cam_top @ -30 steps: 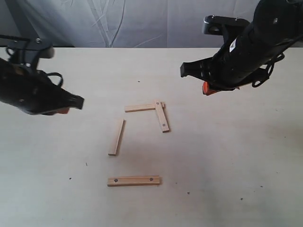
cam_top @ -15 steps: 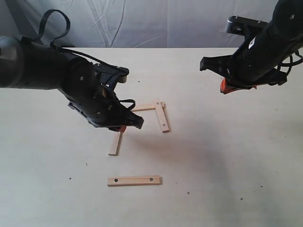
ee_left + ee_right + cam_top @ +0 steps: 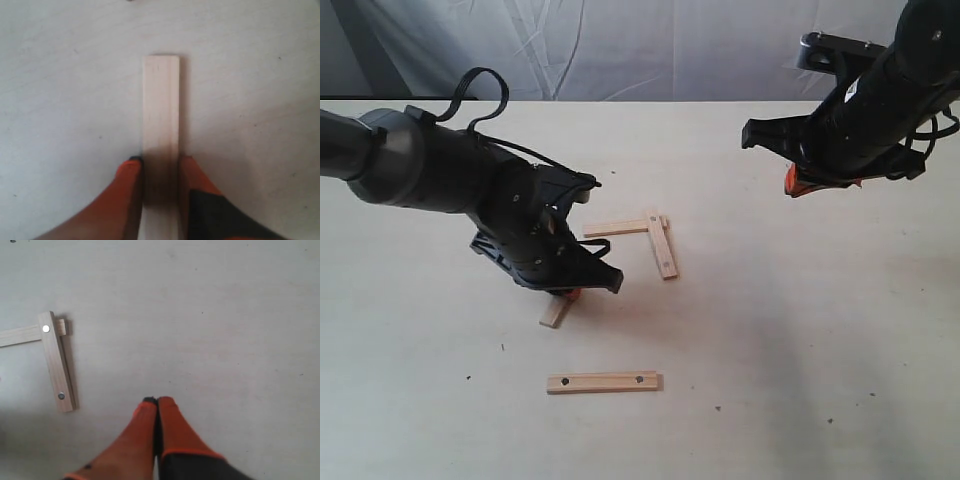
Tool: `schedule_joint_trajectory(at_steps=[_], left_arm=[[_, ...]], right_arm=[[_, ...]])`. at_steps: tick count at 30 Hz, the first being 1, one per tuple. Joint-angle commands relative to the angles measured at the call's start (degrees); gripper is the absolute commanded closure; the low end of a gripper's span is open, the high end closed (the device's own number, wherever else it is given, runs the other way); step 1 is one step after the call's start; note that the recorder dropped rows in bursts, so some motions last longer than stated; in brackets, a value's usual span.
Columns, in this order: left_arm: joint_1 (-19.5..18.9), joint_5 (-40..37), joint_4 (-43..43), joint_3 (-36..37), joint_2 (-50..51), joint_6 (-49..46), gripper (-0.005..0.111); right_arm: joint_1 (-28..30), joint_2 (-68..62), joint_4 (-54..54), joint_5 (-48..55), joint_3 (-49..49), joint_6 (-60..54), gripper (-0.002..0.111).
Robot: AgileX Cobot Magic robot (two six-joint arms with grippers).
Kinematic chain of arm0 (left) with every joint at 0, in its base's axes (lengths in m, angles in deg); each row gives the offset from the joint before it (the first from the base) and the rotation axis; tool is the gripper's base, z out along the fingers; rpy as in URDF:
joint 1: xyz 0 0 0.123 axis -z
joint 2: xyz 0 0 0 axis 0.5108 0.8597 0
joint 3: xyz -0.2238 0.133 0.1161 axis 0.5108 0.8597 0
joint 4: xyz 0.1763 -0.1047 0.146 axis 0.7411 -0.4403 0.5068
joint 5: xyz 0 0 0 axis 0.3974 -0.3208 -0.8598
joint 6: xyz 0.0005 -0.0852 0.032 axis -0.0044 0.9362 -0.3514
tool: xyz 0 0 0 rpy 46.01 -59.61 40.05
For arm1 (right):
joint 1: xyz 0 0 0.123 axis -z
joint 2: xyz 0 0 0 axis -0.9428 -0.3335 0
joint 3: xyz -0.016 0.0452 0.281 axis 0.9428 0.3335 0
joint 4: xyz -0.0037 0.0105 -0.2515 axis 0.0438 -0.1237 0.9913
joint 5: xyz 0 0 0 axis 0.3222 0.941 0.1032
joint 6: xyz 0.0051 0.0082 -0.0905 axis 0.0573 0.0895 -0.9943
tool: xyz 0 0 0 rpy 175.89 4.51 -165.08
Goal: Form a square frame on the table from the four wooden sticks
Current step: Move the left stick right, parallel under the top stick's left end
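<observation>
Four wooden sticks lie on the cream table [image 3: 800, 330]. Two of them make an L: a top stick [image 3: 615, 228] [image 3: 19, 335] overlapped at its corner by a right stick [image 3: 662, 248] [image 3: 56, 365]. A third stick [image 3: 603, 381], with a hole near each end, lies alone nearer the front. My left gripper [image 3: 568, 292] [image 3: 160, 162] is down over the fourth stick [image 3: 556, 312] [image 3: 161, 110], its orange fingers pressed to both long edges. Only that stick's near end shows in the exterior view. My right gripper [image 3: 798, 185] [image 3: 157, 401] hovers shut and empty to the right of the L.
A grey cloth backdrop [image 3: 650, 45] hangs behind the table's far edge. A few tiny dark specks [image 3: 717, 407] dot the tabletop. The left arm's black body and cable [image 3: 470, 190] hang over the table's left half.
My left arm swung in from the left edge, came down over the left stick and its fingers closed in on it. The right arm drew back to the right and then held still.
</observation>
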Motion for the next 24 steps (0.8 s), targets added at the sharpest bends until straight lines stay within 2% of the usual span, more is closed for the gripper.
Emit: schedule_joint_trajectory(at_steps=[1, 2, 7, 12, 16, 24], left_arm=[[0.28, -0.49, 0.36, -0.03, 1.61, 0.47, 0.104], [0.28, -0.49, 0.52, -0.03, 1.61, 0.47, 0.107], [0.28, -1.73, 0.74, -2.95, -2.97, 0.59, 0.107], [0.28, 0.38, 0.74, -5.31, -6.36, 7.16, 0.107], [0.53, 4.46, 0.74, -5.18, -5.27, 15.09, 0.107], [0.52, 8.25, -0.26, -5.18, 0.18, 17.6, 0.107]], right_arm=[[0.32, 0.07, 0.13, -0.63, 0.21, -0.26, 0.108], [0.32, 0.07, 0.13, -0.63, 0.21, -0.26, 0.108], [0.32, 0.07, 0.13, -0.9, 0.21, -0.26, 0.108], [0.32, 0.07, 0.13, -1.37, 0.21, -0.26, 0.108], [0.32, 0.07, 0.13, -1.57, 0.21, -0.26, 0.108], [0.32, 0.07, 0.13, -1.61, 0.21, -0.26, 0.108]])
